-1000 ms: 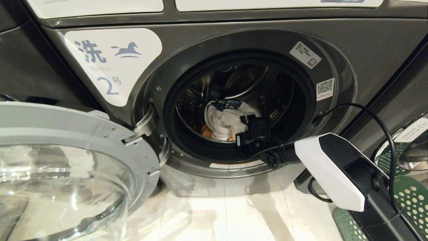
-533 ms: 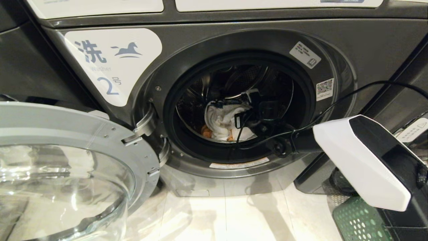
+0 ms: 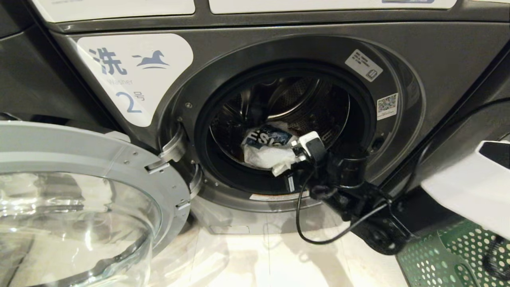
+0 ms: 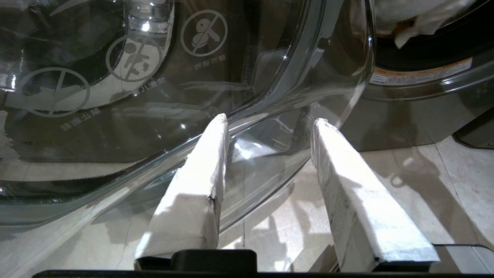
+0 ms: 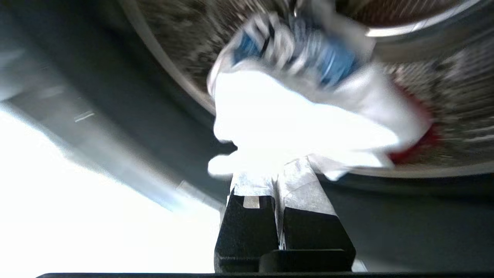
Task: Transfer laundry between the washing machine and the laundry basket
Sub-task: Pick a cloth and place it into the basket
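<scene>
White cloth with a blue print (image 3: 267,149) is pinched in our right end effector (image 3: 297,153), bunched just beyond its fingertips at the washing machine's (image 3: 279,52) drum mouth. Our left end effector (image 4: 270,127) hangs beside the glass door (image 3: 79,207), fingers apart, gripping nothing.

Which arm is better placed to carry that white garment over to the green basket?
The right. Its tool is shut on the white garment at the drum's mouth, beside the green laundry basket. The left tool sits in front of the open glass door.
</scene>
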